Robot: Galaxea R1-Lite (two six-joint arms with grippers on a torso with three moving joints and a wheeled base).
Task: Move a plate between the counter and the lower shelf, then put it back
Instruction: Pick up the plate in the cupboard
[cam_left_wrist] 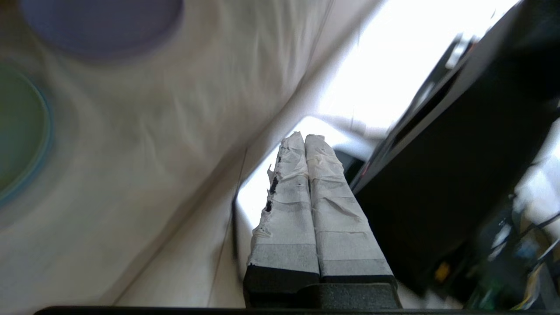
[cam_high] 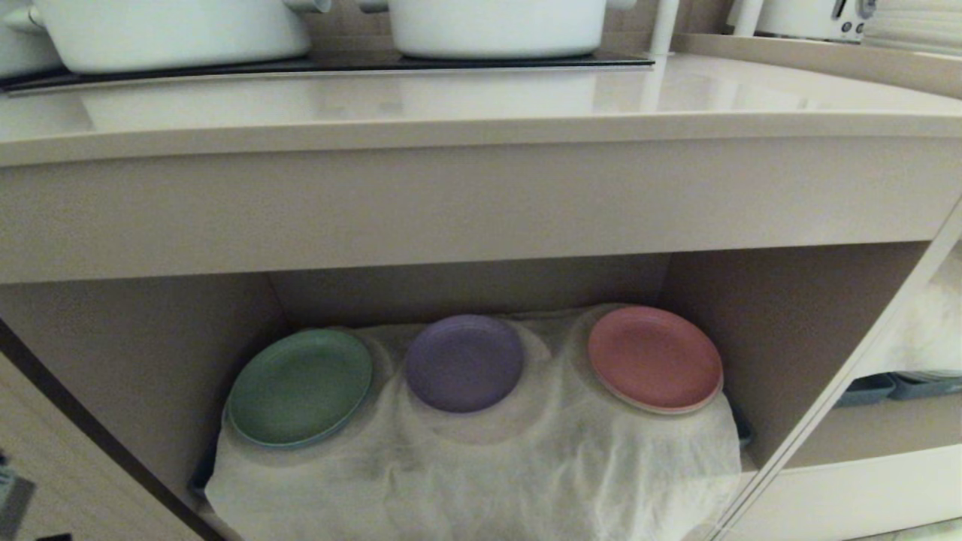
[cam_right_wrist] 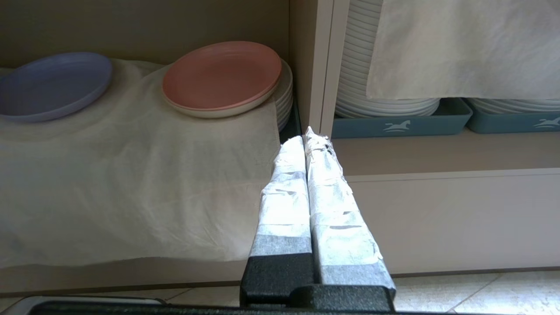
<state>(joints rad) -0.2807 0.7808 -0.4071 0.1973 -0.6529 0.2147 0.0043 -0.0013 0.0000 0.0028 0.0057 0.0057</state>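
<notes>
Now 3 plates on lower shelf [cam_high: 699, 278]: purple plate [cam_high: 464, 363] mid; both grippers [cam_left_wrist: 305, 141] [cam_right_wrist: 307, 136] pressed together.

Three plates sit in a row on the lower shelf [cam_high: 751, 300], the plate [cam_high: 464, 363] in the middle, below the counter [cam_high: 481, 98].

the worktop [cam_high: 481, 98] runs across the top of the frame, glossy beige with a thick front edge. on a black hob panel [cam_high: 331, 61] at its rear stand two white pots [cam_high: 173, 30], upper left and upper centre. below it, in the lower half of the frame, the lower shelf [cam_high: 751, 330] opens as a beige-walled recess. a thin white cloth [cam_high: 481, 466] drapes over what fills it and hangs down the front. on the cloth lie three plates in a row, apart from one another: a green plate [cam_high: 301, 387] at lower left, the plate [cam_high: 464, 362] in lavender at centre, a pink-red plate [cam_high: 654, 358] to the right.
</notes>
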